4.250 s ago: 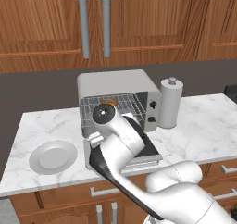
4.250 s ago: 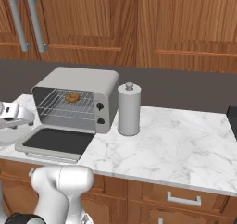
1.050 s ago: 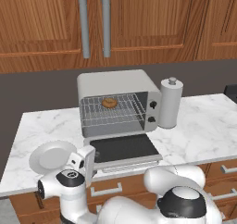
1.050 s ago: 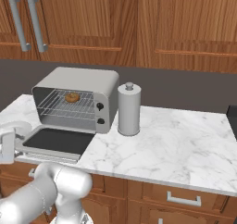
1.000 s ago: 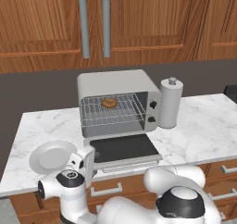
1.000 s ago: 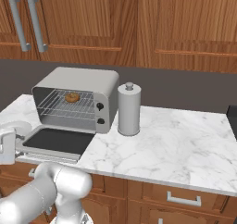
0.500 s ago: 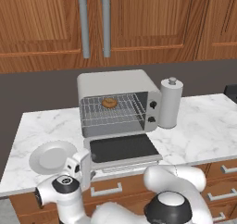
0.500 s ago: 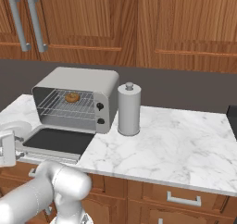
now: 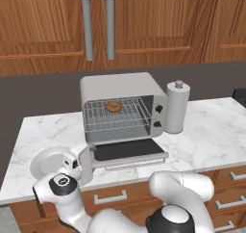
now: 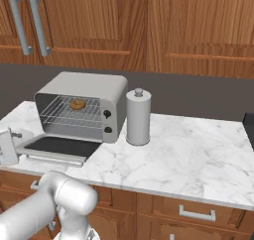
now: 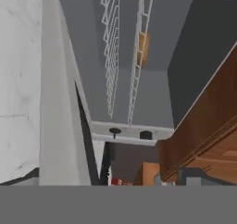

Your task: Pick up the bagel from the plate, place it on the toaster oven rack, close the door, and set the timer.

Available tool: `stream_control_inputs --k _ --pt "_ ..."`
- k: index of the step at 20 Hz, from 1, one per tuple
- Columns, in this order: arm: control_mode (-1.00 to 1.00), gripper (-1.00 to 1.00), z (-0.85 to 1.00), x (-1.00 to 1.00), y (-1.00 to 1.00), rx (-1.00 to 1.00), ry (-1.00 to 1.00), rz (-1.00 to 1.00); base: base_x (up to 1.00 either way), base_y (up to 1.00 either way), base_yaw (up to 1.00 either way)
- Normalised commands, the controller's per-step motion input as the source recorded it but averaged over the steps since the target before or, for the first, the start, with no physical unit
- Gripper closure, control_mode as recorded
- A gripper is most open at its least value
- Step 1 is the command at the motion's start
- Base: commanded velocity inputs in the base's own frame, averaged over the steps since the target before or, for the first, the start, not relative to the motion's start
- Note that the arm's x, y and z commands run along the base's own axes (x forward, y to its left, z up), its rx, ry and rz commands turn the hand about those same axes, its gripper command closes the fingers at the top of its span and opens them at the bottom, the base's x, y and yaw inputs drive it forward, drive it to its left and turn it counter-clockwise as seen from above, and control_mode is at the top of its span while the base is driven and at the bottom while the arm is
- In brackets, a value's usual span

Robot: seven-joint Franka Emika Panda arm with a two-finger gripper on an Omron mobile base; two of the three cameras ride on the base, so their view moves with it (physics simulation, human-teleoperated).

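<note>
Bagel (image 9: 114,107) sits on rack (image 9: 117,115) inside oven (image 9: 122,107), plate (image 9: 48,162) bare at oven's left; hand (image 9: 79,165) open, empty, low by left end of dropped door (image 9: 126,150), prob. to lift it shut.

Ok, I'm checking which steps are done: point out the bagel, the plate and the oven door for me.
bagel (image 9: 113,107), left base view, on its golden crust.
plate (image 9: 45,161), left base view, on its bare grey middle.
door (image 9: 126,149), left base view, on the dark glass panel, lying open.
</note>
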Motion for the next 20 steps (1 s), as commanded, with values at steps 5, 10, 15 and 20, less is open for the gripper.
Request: stream_control_inputs --k 5,10,15,20 --pt "-1.0 -1.0 0.56 0.47 -0.2 -0.16 -0.1 0.0 0.0 0.0 0.0" --pt "-1.0 -1.0 0.36 0.61 -0.21 -0.19 -0.11 0.04 0.0 0.0 0.0" --pt "-1.0 -1.0 0.18 0.69 -0.09 -0.17 -0.11 0.18 0.0 0.0 0.0" --pt "-1.0 -1.0 0.1 0.72 -0.05 -0.17 -0.08 0.19 0.0 0.0 0.0"
